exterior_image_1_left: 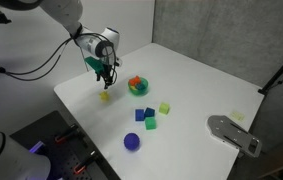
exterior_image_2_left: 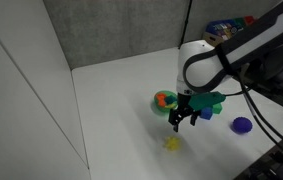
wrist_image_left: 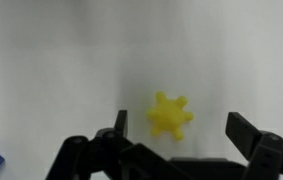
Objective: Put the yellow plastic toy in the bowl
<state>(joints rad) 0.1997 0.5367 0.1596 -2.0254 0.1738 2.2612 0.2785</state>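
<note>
Hovering hand (exterior_image_2_left: pixel 184 121) spread wide, empty | yellow plastic toy (wrist_image_left: pixel 168 116) knobbly, matte | bowl (exterior_image_1_left: pixel 141 90) round, green

Arm (exterior_image_1_left: pixel 56 15) is showing glossy white rounded shells w/ darker bands at the joints in both ext. views. Wrist housing (exterior_image_2_left: pixel 201 65) is looking like a fat white drum w/ a blk ring around it. A thin blk cable (exterior_image_1_left: pixel 31 71) is looping alongside the links. End effector (exterior_image_2_left: pixel 184 121) is reading matte blk, w/ a compact boxy body. Its two fingers (wrist_image_left: pixel 106 142) are appearing in wrist view as dark angular linkage bars w/ squared-off tips. Finer markings and screws are too blurred to tell.
</note>
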